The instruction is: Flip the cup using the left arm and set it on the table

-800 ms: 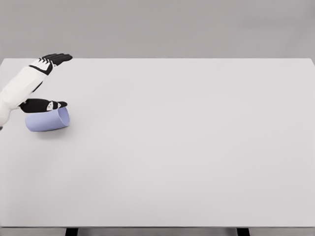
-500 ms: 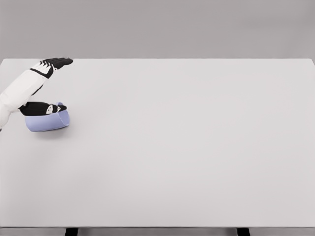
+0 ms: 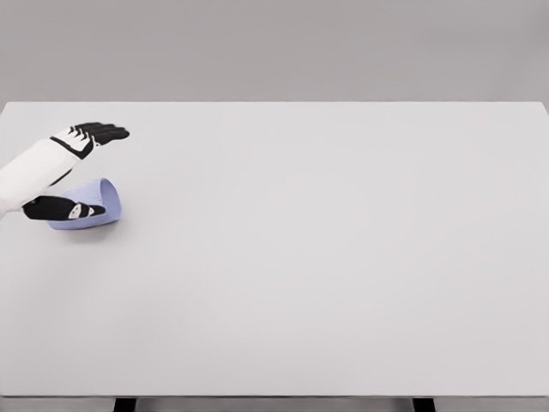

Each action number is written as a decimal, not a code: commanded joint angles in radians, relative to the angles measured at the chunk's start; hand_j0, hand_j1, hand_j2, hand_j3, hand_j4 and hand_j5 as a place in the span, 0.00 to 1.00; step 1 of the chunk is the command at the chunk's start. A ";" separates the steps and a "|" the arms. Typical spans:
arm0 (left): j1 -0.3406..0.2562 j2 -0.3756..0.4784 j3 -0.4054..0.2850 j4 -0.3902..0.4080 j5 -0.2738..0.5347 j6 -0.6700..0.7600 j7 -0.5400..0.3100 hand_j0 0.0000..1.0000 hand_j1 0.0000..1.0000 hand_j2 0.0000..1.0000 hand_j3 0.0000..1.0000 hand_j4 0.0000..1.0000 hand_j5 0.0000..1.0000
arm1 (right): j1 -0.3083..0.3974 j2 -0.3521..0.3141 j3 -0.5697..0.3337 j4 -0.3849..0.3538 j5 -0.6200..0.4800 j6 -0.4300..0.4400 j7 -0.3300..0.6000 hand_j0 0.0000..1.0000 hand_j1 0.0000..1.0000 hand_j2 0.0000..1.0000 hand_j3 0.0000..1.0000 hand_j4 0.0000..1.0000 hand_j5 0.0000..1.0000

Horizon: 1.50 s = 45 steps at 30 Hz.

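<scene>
Your left hand (image 3: 75, 172) straddles the lying blue cup (image 3: 96, 208), fingers still spread and unclosed; close firmly around its wall before turning it.

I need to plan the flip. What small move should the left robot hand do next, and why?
Probably close the fingers around the cup. The cup lies on its side near the table's left edge, opening to the right. The left robot hand straddles it, thumb in front, fingers stretched behind, not gripping yet.
</scene>
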 commanded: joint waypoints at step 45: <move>-0.092 -0.133 -0.126 -0.020 0.200 0.779 -0.143 1.00 1.00 1.00 1.00 1.00 1.00 | 0.000 0.000 0.000 0.000 0.000 0.000 0.000 1.00 1.00 1.00 1.00 1.00 1.00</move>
